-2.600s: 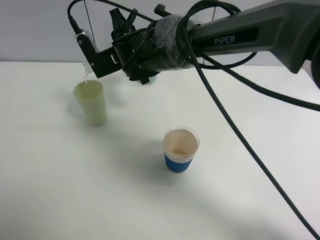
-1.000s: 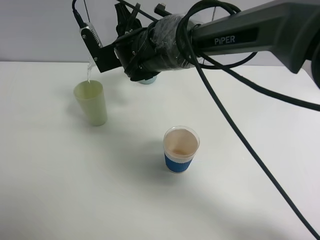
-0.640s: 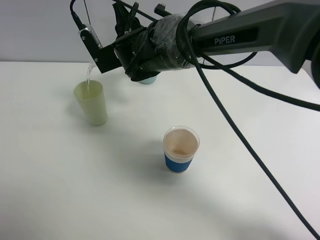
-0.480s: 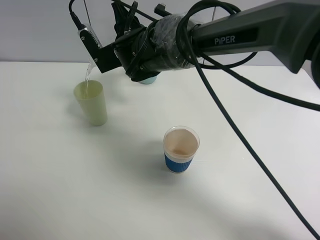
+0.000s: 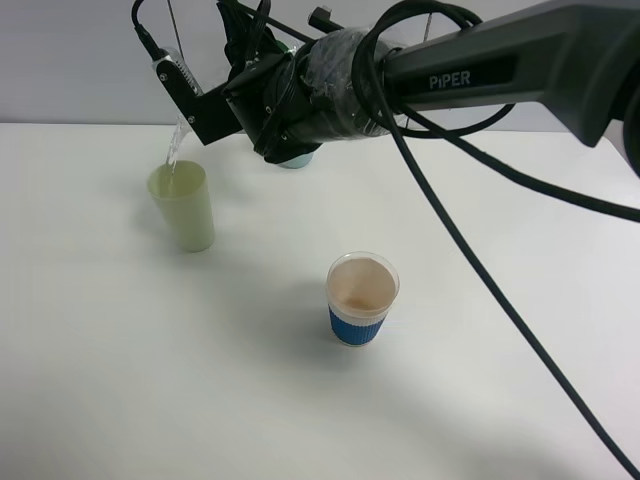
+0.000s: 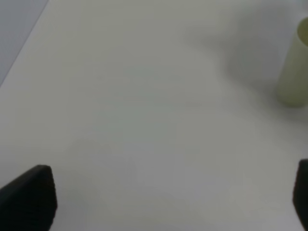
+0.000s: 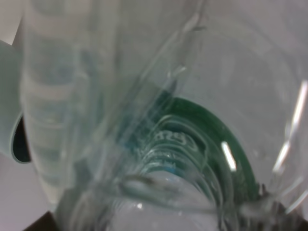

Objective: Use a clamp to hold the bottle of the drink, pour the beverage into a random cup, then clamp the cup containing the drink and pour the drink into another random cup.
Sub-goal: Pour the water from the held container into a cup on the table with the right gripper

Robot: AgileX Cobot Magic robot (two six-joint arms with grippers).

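Observation:
My right gripper, on the dark PiPER arm, reaches across from the right and is shut on the bottle. The bottle is tipped above the pale yellow-green tumbler, and the gripper hides most of it. A thin stream of clear beverage falls into that tumbler. In the right wrist view the bottle fills the frame as clear plastic with a green label. The blue-sleeved white cup stands upright near the middle of the table, its beige inside showing. My left gripper hovers open over bare table, and the tumbler stands ahead of it.
A teal tumbler stands at the back, mostly hidden behind my right wrist. It also shows at the edge of the right wrist view, as a pale teal tumbler. Black cables hang from the arm over the table's right half.
The right gripper has tipped the bottle slightly further and risen a little. Water keeps streaming into the pale tumbler. The cups have not moved.

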